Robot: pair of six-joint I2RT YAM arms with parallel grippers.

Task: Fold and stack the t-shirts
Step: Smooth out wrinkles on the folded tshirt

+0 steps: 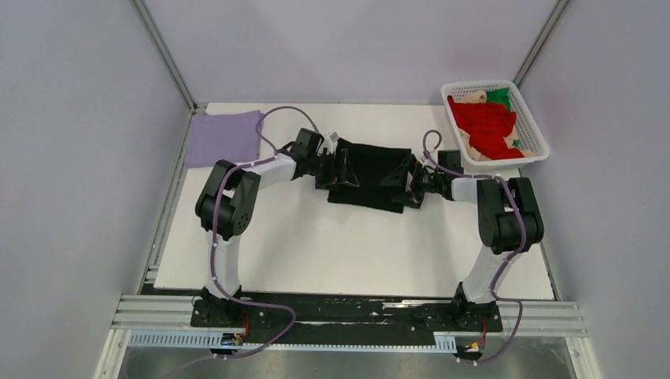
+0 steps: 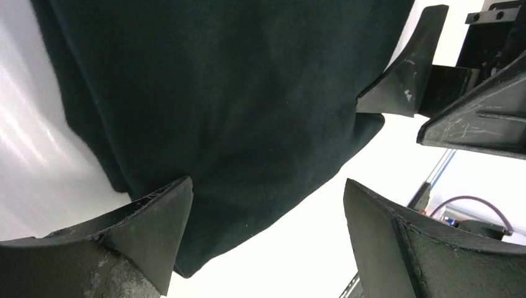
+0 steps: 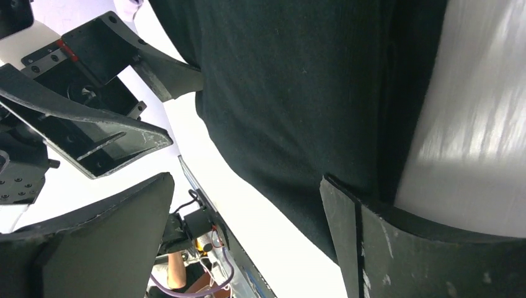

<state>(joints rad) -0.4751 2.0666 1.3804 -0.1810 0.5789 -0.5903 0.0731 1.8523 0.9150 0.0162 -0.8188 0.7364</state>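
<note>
A large black t-shirt [image 1: 371, 180] lies folded into a rectangle at the middle of the table. My left gripper [image 1: 345, 168] is open at its left edge and my right gripper [image 1: 401, 180] is open at its right edge. In the left wrist view the black cloth [image 2: 236, 93] fills the space ahead, its corner reaching between the spread fingers of my left gripper [image 2: 267, 223]. In the right wrist view the black shirt [image 3: 298, 81] lies against the right finger [image 3: 372, 242] of my open right gripper [image 3: 248, 230]. A folded lavender t-shirt [image 1: 225, 138] lies at the back left.
A white lattice basket [image 1: 478, 84] stands at the back right, holding a red shirt [image 1: 486, 122], a beige one [image 1: 476, 97] and a green one [image 1: 499, 95]. Grey walls and frame posts close in the table on three sides.
</note>
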